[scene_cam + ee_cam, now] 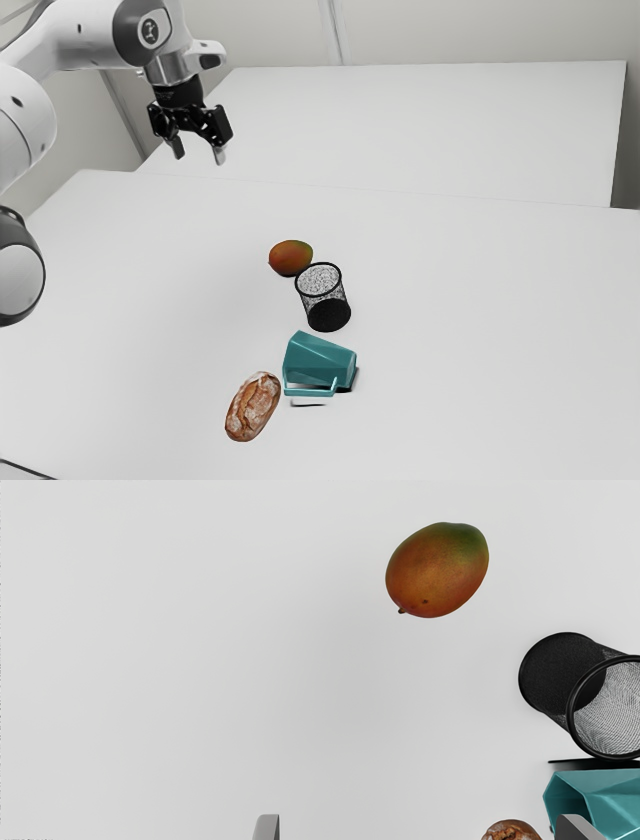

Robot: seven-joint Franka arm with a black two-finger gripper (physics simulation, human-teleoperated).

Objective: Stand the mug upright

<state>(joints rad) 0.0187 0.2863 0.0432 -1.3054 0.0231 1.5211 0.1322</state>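
Exterior view: teal faceted mug (318,362) on side on white worktop (480,320), low toward exterior view's right from black 2-finger pincer (199,153); long axis roughly crosswise; wrist view: pincer apart, empty; mug beyond 1 fingertip (574,828), mouth end nearest.

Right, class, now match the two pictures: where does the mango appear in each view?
Exterior view: the mango lies near the middle of the picture, slightly toward the exterior view's left, close beside the black mesh holder.
Wrist view: it lies out beyond the fingertips of the open gripper, on the holder's side away from the teal mug.
Shared landmark: the black mesh holder.
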